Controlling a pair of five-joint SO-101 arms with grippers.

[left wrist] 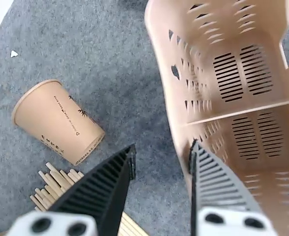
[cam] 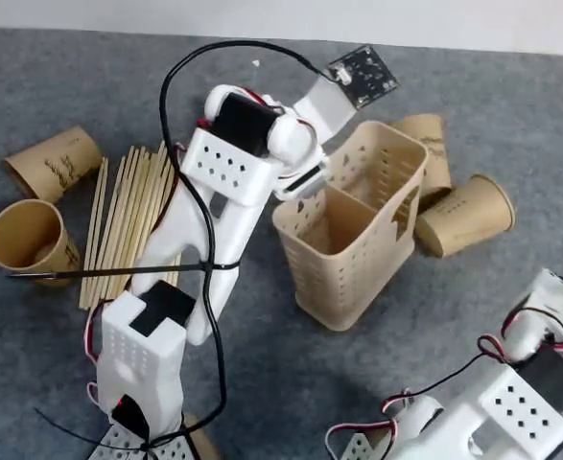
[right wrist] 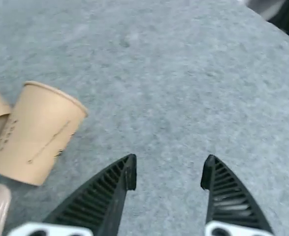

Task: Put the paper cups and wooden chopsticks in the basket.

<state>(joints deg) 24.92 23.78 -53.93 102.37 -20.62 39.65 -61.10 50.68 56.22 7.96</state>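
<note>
The beige slotted basket (cam: 358, 225) stands mid-table with nothing visible inside it. My left gripper (cam: 305, 180) hovers open at its near-left rim; in the left wrist view the gripper (left wrist: 161, 157) has one finger over the basket (left wrist: 233, 98) wall and the other over the carpet. Two paper cups (cam: 56, 163) (cam: 27, 240) and a spread of wooden chopsticks (cam: 128, 216) lie left of the arm; one cup (left wrist: 58, 120) and the chopstick ends (left wrist: 55, 189) appear in the left wrist view. Two more cups (cam: 433, 149) (cam: 465, 216) lie right of the basket. My right gripper (right wrist: 169, 172) is open over bare carpet, near a cup (right wrist: 36, 132).
Grey carpet covers the table. The left arm's body and black cables (cam: 195, 240) cross between the chopsticks and the basket. The right arm (cam: 530, 383) sits folded at the front right corner. Open carpet lies in front of the basket.
</note>
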